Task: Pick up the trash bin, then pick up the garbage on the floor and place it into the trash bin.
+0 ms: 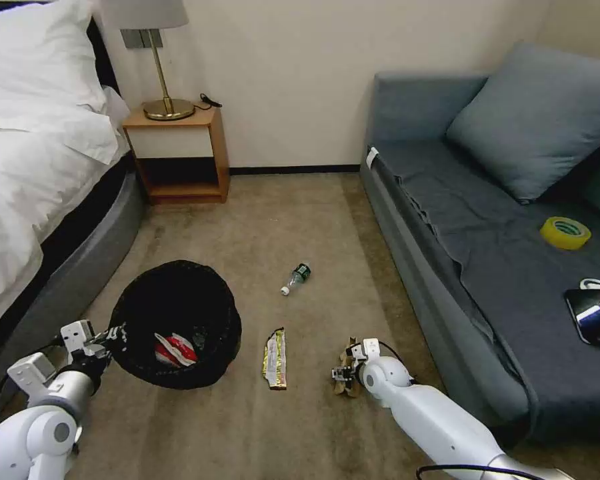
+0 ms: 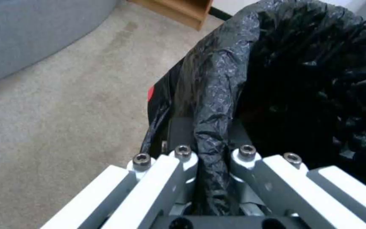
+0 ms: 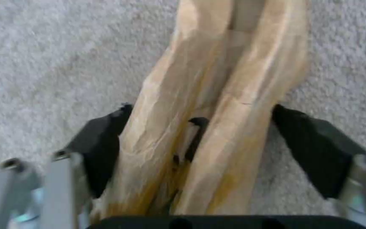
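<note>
Head view: the left tool grips the trash bin rim above the carpet (a red-and-white packet inside). Right wrist view: the right tool is closing around the brown paper bag.

Left tool clamped; right tool low, fingers closing.

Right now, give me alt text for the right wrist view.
The right gripper has its two black fingers open on either side of a crumpled brown paper bag lying on grey carpet.
</note>
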Controlling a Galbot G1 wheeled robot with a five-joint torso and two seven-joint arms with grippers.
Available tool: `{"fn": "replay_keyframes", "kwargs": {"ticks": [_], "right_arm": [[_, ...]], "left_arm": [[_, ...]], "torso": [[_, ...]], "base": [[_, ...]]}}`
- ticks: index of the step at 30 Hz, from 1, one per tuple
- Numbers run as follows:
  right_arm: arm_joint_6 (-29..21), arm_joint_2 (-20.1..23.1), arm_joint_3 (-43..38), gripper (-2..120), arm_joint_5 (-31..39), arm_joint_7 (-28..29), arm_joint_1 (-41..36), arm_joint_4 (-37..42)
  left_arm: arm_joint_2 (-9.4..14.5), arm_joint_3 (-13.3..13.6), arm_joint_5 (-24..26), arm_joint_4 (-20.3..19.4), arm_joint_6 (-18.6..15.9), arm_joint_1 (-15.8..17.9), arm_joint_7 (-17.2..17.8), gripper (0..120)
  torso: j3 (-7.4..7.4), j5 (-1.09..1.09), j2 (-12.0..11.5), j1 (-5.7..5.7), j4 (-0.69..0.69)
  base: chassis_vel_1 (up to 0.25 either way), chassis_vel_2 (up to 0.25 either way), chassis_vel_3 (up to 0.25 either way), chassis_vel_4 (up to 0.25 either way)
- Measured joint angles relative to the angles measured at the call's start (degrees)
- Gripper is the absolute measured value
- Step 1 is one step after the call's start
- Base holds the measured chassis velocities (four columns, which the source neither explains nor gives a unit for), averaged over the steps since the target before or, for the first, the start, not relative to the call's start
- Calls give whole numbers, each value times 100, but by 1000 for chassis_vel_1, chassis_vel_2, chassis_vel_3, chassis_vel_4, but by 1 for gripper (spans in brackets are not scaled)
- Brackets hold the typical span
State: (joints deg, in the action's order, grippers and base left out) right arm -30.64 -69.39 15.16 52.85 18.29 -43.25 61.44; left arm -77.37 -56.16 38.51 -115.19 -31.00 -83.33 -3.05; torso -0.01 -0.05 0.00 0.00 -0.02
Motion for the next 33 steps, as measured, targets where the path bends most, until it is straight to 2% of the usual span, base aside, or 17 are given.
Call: {"fn": "replay_keyframes", "kwargs": {"ticks": [2,6,9,13,15,16,18,20,21,24,33], "right_arm": [[39,-65,-11,71,-36,12,-3,-40],[76,-99,-21,63,-60,15,-3,-70],[121,-108,-60,51,-71,13,-29,-49],[160,-72,-109,42,-73,0,-74,38],[189,-6,-155,30,-49,14,-103,242],[189,-6,-155,30,-49,14,-103,242],[243,88,-252,23,-39,117,-104,457],[289,283,-315,12,45,309,-76,917],[289,283,-315,12,45,309,-76,917],[368,486,-426,0,136,510,88,1492],[792,932,-414,0,228,673,532,2745]], "left_arm": [[1,9,-1,26,12,11,-11,4],[8,24,-2,42,18,22,-17,4],[46,44,2,43,18,37,-21,4],[70,76,2,53,19,47,-21,4],[85,127,3,66,12,58,-19,4],[85,127,3,66,12,58,-19,4],[94,169,2,74,8,65,-14,4],[100,253,-14,90,2,88,-5,4],[100,253,-14,90,2,88,-5,4],[129,349,-25,94,-12,118,14,4],[209,616,43,115,-102,146,57,4]], "torso": [[-1,-3,1,0,-2],[-1,-5,2,0,-5],[-1,5,2,0,0],[1,9,1,0,5],[2,18,0,0,7],[2,18,0,0,7],[1,8,0,0,7],[2,10,-1,0,2],[2,10,-1,0,2],[1,6,-1,0,2],[1,6,-1,0,1]], "base": [[0,0,0,0],[0,0,0,0],[0,0,0,0],[0,0,0,0],[0,0,0,0],[0,0,0,0],[0,0,0,0],[0,0,0,0],[0,0,0,0],[0,0,0,0],[0,0,0,0]]}}
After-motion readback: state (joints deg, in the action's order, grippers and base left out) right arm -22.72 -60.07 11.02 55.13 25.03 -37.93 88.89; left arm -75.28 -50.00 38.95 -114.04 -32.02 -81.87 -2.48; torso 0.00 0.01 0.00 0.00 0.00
